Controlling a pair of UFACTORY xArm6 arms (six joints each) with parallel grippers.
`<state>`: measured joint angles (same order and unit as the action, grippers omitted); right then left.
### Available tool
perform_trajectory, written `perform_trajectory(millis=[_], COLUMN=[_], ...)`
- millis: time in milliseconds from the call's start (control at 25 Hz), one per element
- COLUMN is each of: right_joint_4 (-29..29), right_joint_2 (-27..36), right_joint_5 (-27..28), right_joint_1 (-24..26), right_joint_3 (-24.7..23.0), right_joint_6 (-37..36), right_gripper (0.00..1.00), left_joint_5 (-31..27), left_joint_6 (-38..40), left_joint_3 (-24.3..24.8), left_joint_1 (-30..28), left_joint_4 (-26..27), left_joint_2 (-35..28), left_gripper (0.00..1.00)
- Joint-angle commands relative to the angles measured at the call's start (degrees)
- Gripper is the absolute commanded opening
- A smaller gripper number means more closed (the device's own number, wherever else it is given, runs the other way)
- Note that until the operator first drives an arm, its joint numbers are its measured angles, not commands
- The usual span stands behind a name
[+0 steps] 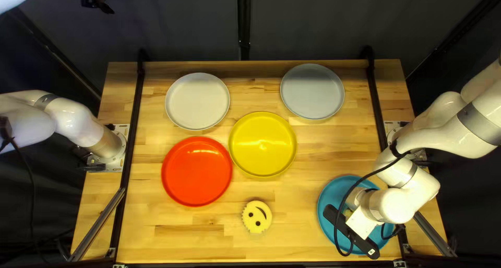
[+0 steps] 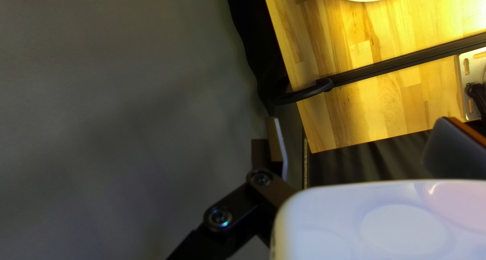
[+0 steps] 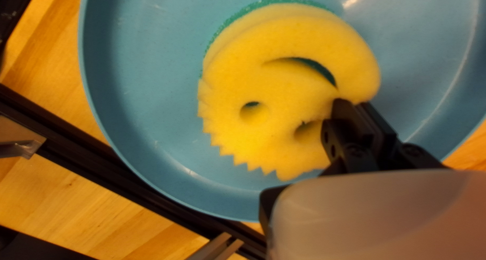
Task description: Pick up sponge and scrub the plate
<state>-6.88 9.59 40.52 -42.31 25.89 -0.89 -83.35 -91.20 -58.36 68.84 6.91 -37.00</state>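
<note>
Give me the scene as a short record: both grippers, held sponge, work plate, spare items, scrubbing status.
Right gripper: shut on the held sponge
Left gripper: raised, away from the plates
Held sponge: yellow face up, green layer beneath, over the blue plate
Blue plate: on the table, under the right arm
Spare sponge: on the table, face up
Other plates: white plate, grey plate, yellow plate, red plate
Scrubbing: motion cannot be told

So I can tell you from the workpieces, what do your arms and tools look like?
My left arm and right arm are glossy white, with rounded segments, grey bands and a black external cable each. The left tool has dark links with round screw heads; the right tool has black fingers on black links.
</note>
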Motion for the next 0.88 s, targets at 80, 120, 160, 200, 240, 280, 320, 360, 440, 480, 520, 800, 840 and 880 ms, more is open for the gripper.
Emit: perform_trajectory(millis=[80, 120, 160, 200, 240, 280, 320, 360, 440, 480, 520, 800, 840, 880], right_joint_4=[-1.20, -1.27, -1.32, -1.49, -1.60, -1.81, -1.99, -2.16, -2.72, -3.01, -3.22, -4.29, -4.44, -4.61], right_joint_2=[1.44, 1.79, 1.99, 2.44, 2.65, 2.86, 2.80, 2.83, 2.52, 2.50, 2.67, 5.00, 4.99, 4.83], right_joint_5=[0.67, 0.81, 0.91, 1.02, 1.06, 1.04, 0.98, 0.93, 0.73, 0.64, 0.66, 3.55, 3.78, 3.99], right_joint_1=[3.44, 4.26, 4.77, 5.82, 6.40, 7.18, 7.58, 7.91, 8.03, 7.66, 7.27, 3.53, 3.27, 3.35], right_joint_3=[-0.33, -0.43, -0.48, -0.73, -0.85, -1.02, -1.03, -1.13, -1.19, -1.36, -1.63, -2.35, -2.22, -1.93], right_joint_6=[-3.22, -4.04, -4.54, -5.52, -6.07, -6.80, -7.16, -7.48, -7.73, -7.45, -7.23, -5.39, -5.41, -5.80], right_gripper=[0.00, 0.00, 0.00, 0.00, 0.00, 0.00, 0.00, 0.00, 0.00, 0.00, 0.00, 0.00, 0.00, 0.00], left_joint_5=[0.00, 0.00, 0.00, 0.00, 0.00, 0.00, 0.00, 0.00, 0.00, 0.00, 0.00, 0.00, 0.00, 0.00], left_joint_6=[0.00, 0.00, 0.00, 0.00, 0.00, 0.00, 0.00, 0.00, 0.00, 0.00, 0.00, 0.00, 0.00, 0.00], left_joint_3=[0.00, 0.00, 0.00, 0.00, 0.00, 0.00, 0.00, 0.00, 0.00, 0.00, 0.00, 0.00, 0.00, 0.00], left_joint_1=[0.00, 0.00, 0.00, 0.00, 0.00, 0.00, 0.00, 0.00, 0.00, 0.00, 0.00, 0.00, 0.00, 0.00], left_joint_4=[0.00, 0.00, 0.00, 0.00, 0.00, 0.00, 0.00, 0.00, 0.00, 0.00, 0.00, 0.00, 0.00, 0.00], left_joint_2=[0.00, 0.00, 0.00, 0.00, 0.00, 0.00, 0.00, 0.00, 0.00, 0.00, 0.00, 0.00, 0.00, 0.00], left_gripper=[1.00, 1.00, 1.00, 1.00, 1.00, 1.00, 1.00, 1.00, 1.00, 1.00, 1.00, 1.00, 1.00, 1.00])
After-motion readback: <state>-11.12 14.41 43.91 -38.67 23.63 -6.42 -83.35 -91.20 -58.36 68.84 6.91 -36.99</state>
